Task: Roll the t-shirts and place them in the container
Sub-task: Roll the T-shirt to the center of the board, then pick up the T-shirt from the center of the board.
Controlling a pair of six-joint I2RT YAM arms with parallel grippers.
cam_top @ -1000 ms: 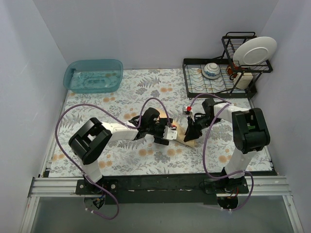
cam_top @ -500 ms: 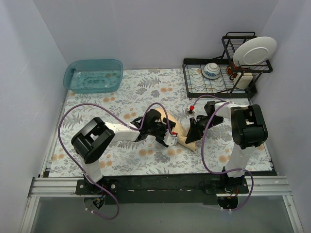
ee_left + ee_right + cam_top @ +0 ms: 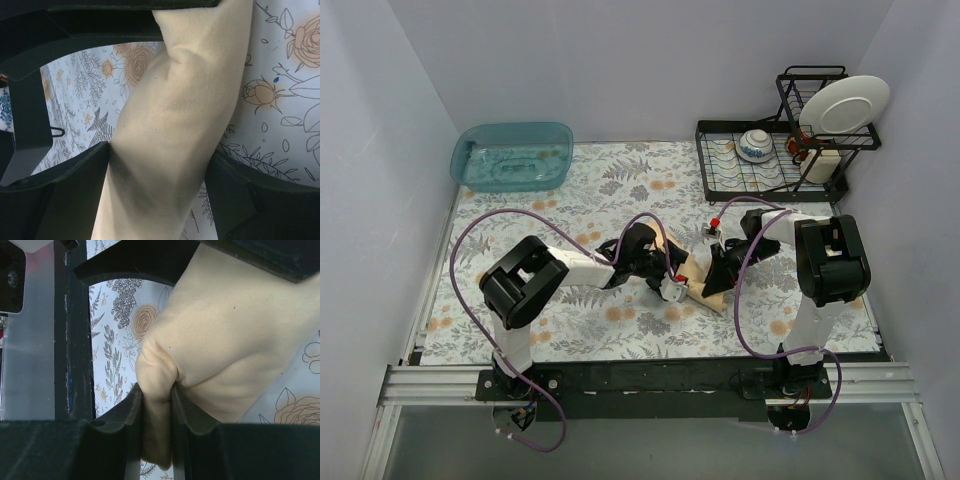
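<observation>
Top external: over the last second the left arm has swung in toward centre and its wrist has turned. That brings the left gripper (image 3: 672, 285) hard against the cream t-shirt (image 3: 698, 290), which lies bunched mid-table (image 3: 570, 200) between both grippers. Left wrist view: jaws wide, one finger against each side of a thick twisted roll. I read that as a loose hold on it. Right gripper (image 3: 715, 272): jaws nearly together, pinching a fold of the same shirt. My reading is that one end is anchored while the other is turned, so rolling is under way, not finished. The roll looks twisted rather than even.
</observation>
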